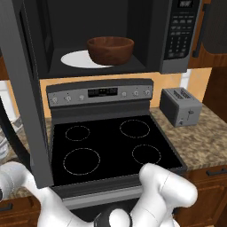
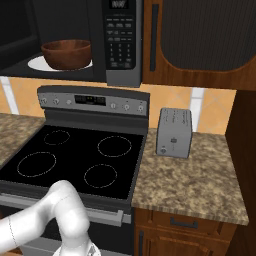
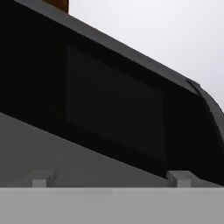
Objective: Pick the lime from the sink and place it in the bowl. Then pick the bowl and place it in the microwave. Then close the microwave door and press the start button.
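A home kitchen: black cooktop range (image 1: 113, 146), over-range microwave (image 2: 120, 45), toaster (image 2: 174, 133), granite counter (image 2: 200, 182), wooden cabinets (image 2: 200, 40).

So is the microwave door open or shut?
Open. The microwave door swings out at the left, and the bowl sits in plain sight inside the microwave on its white plate.

Bowl (image 1: 110, 49): one
Microwave (image 1: 177, 40): one
Turntable plate (image 1: 75, 59): one
Stove (image 1: 111, 146): one
Burner rings (image 1: 81, 160): four
Toaster (image 1: 180, 106): one, two slots
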You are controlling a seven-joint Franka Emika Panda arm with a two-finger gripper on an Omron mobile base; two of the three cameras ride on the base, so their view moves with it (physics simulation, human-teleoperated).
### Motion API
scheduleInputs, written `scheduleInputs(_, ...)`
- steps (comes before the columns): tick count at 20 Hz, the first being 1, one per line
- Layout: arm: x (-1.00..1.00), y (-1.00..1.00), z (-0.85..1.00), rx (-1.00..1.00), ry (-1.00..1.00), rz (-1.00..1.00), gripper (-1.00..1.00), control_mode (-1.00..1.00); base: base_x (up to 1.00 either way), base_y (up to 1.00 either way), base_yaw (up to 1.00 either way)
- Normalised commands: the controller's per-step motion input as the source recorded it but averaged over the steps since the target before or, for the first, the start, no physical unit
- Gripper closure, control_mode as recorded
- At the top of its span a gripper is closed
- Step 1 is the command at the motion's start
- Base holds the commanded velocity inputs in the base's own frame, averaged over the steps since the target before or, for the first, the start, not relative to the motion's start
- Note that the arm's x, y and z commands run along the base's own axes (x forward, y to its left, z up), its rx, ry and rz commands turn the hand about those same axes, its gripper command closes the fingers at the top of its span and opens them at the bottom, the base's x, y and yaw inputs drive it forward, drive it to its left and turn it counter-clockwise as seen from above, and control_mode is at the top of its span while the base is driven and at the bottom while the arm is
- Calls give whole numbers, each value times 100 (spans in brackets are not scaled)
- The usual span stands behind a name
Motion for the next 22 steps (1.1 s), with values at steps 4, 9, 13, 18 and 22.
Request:
scheduleInputs(4, -91, -70, 42, 6, -6, -11, -100, -100, 0, 0, 0)
scheduleInputs(9, -69, -83, 44, 11, 0, -5, -100, -100, 0, 0, 0)
scheduleInputs(13, -29, -99, 38, 8, 0, 0, -100, -100, 0, 0, 0)
scheduleInputs(18, -1, -99, 40, 4, 0, 0, -100, -100, 0, 0, 0)
scheduleInputs(22, 1, -93, 29, 2, 0, 1, -100, -100, 0, 0, 0)
